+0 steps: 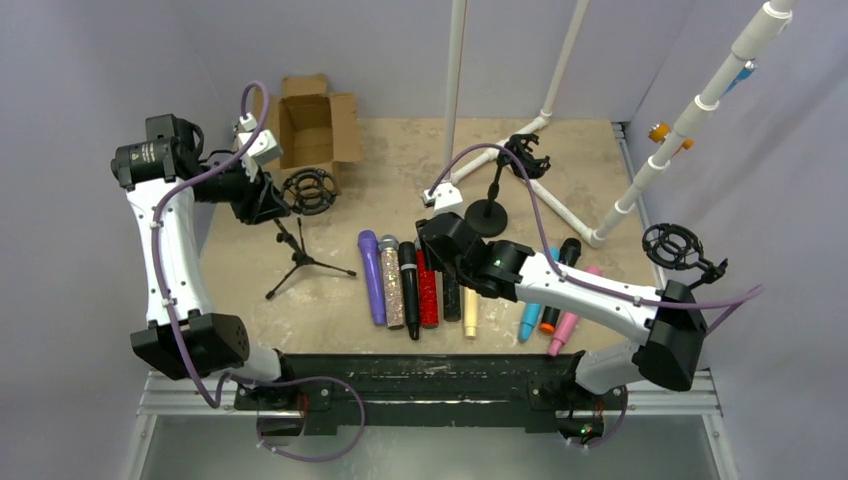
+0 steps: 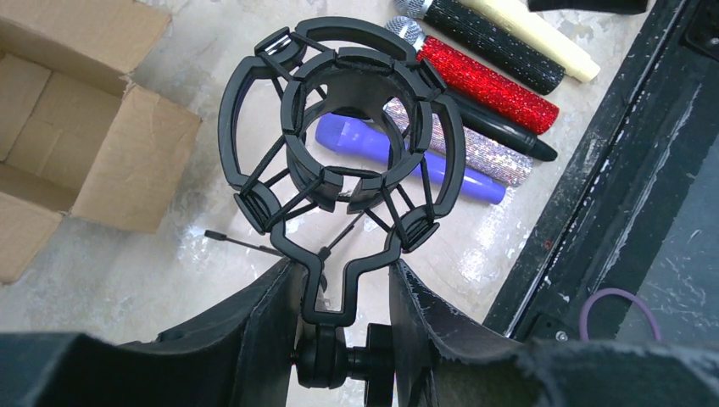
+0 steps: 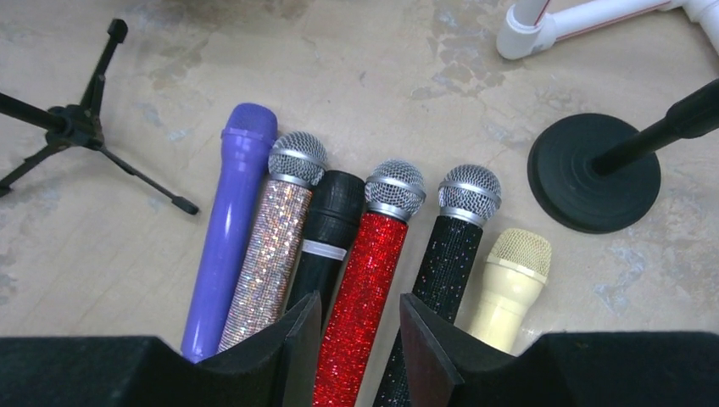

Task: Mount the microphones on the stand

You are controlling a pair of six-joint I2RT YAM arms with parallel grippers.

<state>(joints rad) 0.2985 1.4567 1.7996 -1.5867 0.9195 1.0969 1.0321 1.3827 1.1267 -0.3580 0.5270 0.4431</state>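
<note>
Several microphones lie in a row near the table's front. The red glitter one (image 3: 373,254) lies between a black one (image 3: 326,229) and a black glitter one (image 3: 449,254), with purple (image 3: 233,212), silver glitter (image 3: 275,237) and cream (image 3: 509,280) beside them. Light blue (image 1: 530,320) and pink (image 1: 565,335) lie further right. My right gripper (image 3: 360,298) is open, its fingers well above the red glitter microphone (image 1: 427,295). My left gripper (image 2: 341,264) is shut on the bracket of the black shock mount (image 2: 356,68) atop the tripod stand (image 1: 300,262).
An open cardboard box (image 1: 315,130) stands at the back left. A round-base stand (image 1: 490,215) with its own shock mount (image 1: 525,155) is behind the row. A third shock mount (image 1: 672,247) sits at the right edge. White pipe legs (image 1: 560,200) cross the back right.
</note>
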